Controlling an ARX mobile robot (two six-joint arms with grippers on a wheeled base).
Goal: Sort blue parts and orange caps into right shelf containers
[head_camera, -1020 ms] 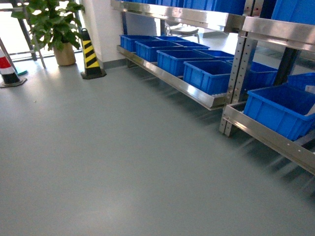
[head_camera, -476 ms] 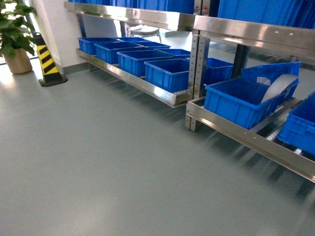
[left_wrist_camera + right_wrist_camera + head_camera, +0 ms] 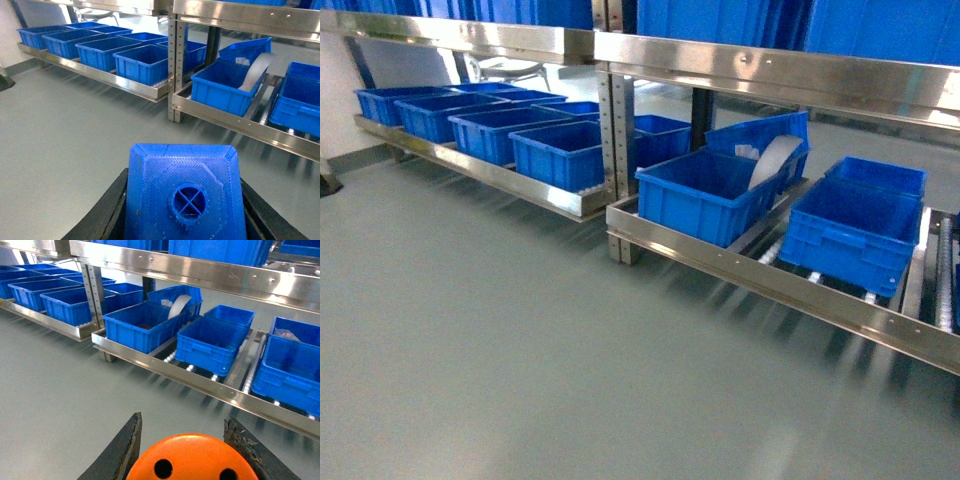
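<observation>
A blue part (image 3: 184,195) with a round crossed hole fills the bottom of the left wrist view, and my left gripper (image 3: 184,202) is shut on it between black fingers (image 3: 107,212). An orange cap (image 3: 192,460) with small holes in its top sits between the worn fingers (image 3: 125,445) of my right gripper (image 3: 186,437), which is shut on it. The right shelf containers are open blue crates on the low roller shelf: one (image 3: 705,195) nearest, another (image 3: 850,235) to its right, and a further one (image 3: 295,365) farther right. Neither gripper shows in the head view.
A row of blue crates (image 3: 450,120) lines the left shelf. A steel upright (image 3: 615,150) divides the two shelves. A tilted crate (image 3: 770,130) behind holds a white curved sheet (image 3: 772,160). An upper steel shelf (image 3: 770,70) overhangs. Grey floor (image 3: 520,350) lies in front.
The head view has swung right: the plant and striped cone have left the view, and the right shelf's crates have moved from the right edge toward the middle.
</observation>
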